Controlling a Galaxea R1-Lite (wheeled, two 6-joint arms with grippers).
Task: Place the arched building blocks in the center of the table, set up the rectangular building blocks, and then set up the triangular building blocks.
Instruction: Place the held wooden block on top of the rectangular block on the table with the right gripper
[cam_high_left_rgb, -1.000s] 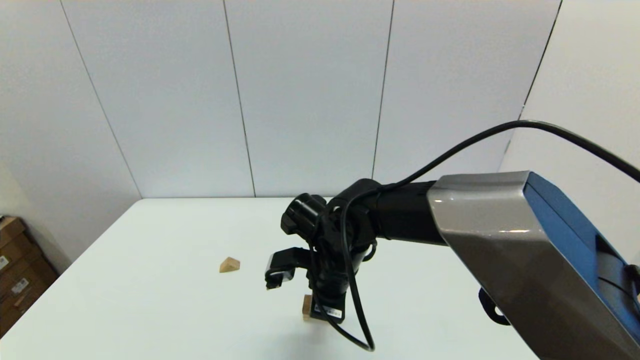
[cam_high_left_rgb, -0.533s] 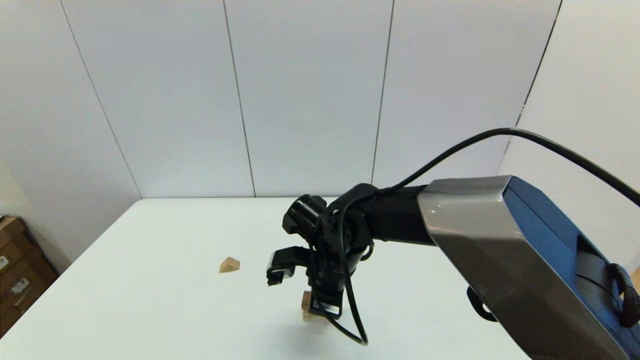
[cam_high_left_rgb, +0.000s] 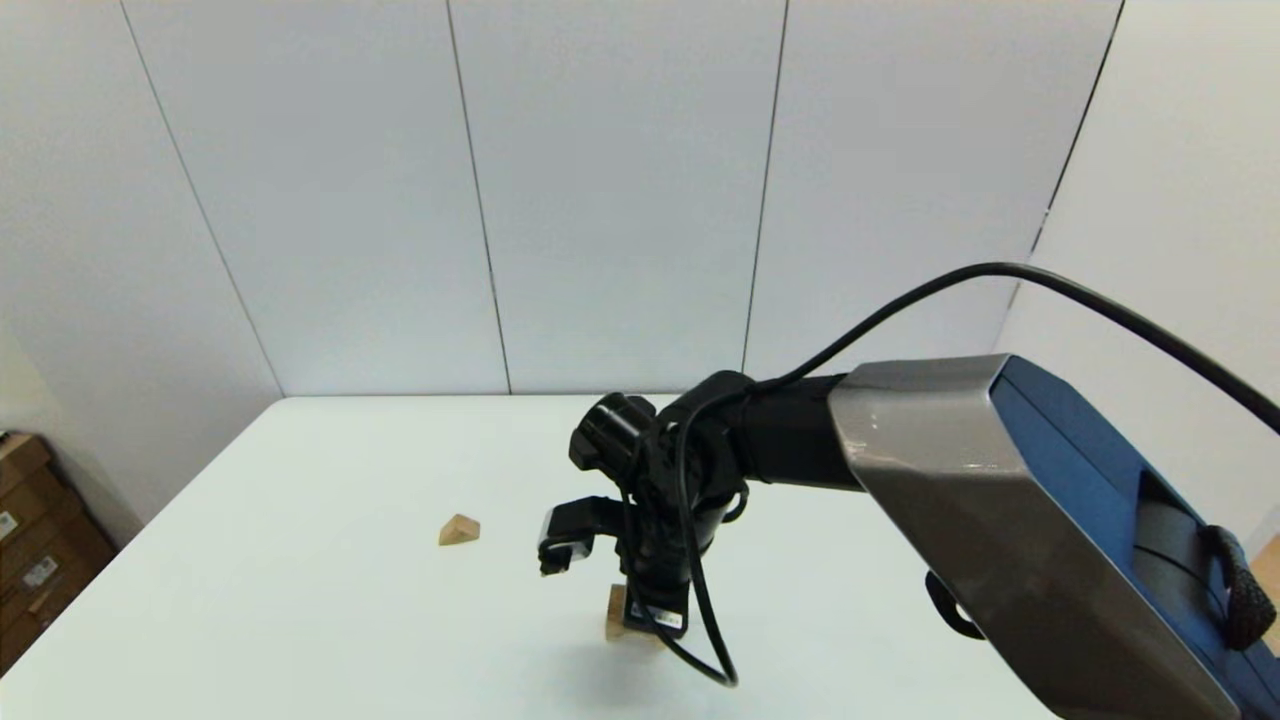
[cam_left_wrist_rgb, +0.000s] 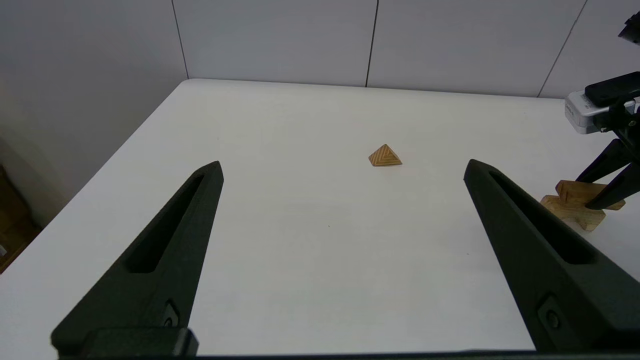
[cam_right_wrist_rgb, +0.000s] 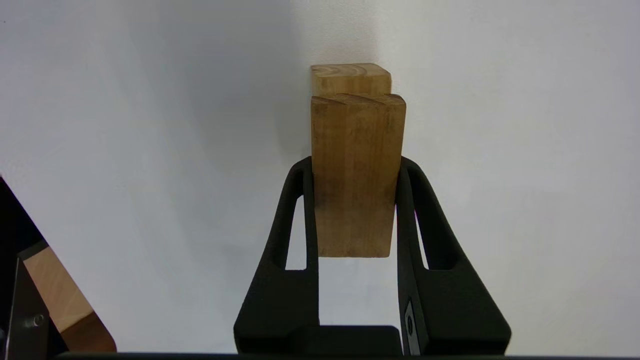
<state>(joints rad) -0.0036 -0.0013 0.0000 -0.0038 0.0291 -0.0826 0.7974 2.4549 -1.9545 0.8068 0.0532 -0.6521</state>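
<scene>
Three small wooden blocks sit on the big white table (cam_high_left_rgb: 300, 600). The right gripper (cam_right_wrist_rgb: 356, 170) points down near the middle of the table, w/ its two black fingers (cam_right_wrist_rgb: 295, 200) squeezed onto the flat orange-tan wooden plank (cam_right_wrist_rgb: 356, 175). The plank lies over the light-tan wooden arch block (cam_left_wrist_rgb: 570, 210) — it runs lengthwise along the arch, seen from the left wrist cam. Can't tell if the plank rests fully on the arch or is held just above it. In the head cam only a bit of wood shows beside the gripper; the rest is hidden by the arm.

The little tan wooden triangle block (cam_high_left_rgb: 459, 530) lies by itself on the table, well apart from the other two, on the robot's left side. Its stripy end faces the left wrist cam.

The left gripper (cam_left_wrist_rgb: 342, 170) hangs well above the table w/ its fingers spread wide — nothing in it, the triangle block ahead of it.
</scene>
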